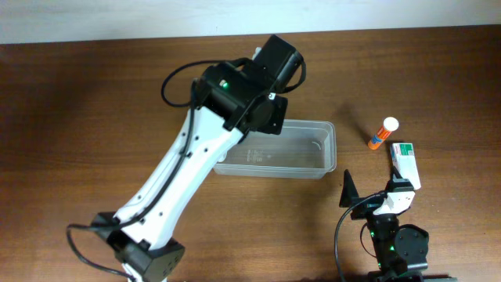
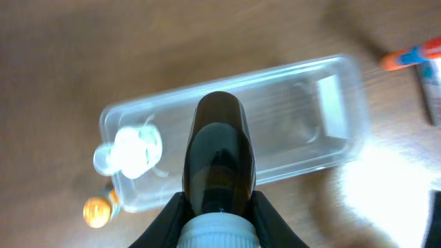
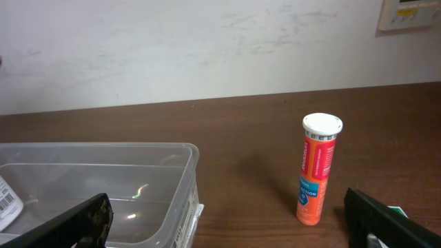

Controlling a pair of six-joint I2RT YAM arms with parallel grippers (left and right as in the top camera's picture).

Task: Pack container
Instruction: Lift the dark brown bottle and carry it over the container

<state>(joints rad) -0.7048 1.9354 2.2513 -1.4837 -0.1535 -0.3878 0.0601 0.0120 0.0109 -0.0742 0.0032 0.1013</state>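
Left pincer seemingly grips a dark bottle above container.

We record a dark brown wooden table with visible grain, reaching back to a pale wall at the far edge. Resting directly on it near the centre is the container, a clear rectangular tub with rounded corners, long axis running left to right. To its right, well apart, lies an orange tube with a white cap; from the right wrist view it stands upright. Just beside it on the near-right lies a white-and-green box, flat on the wood. From the left wrist view, a small orange-capped item sits at the tub's left end, too blurred to identify.
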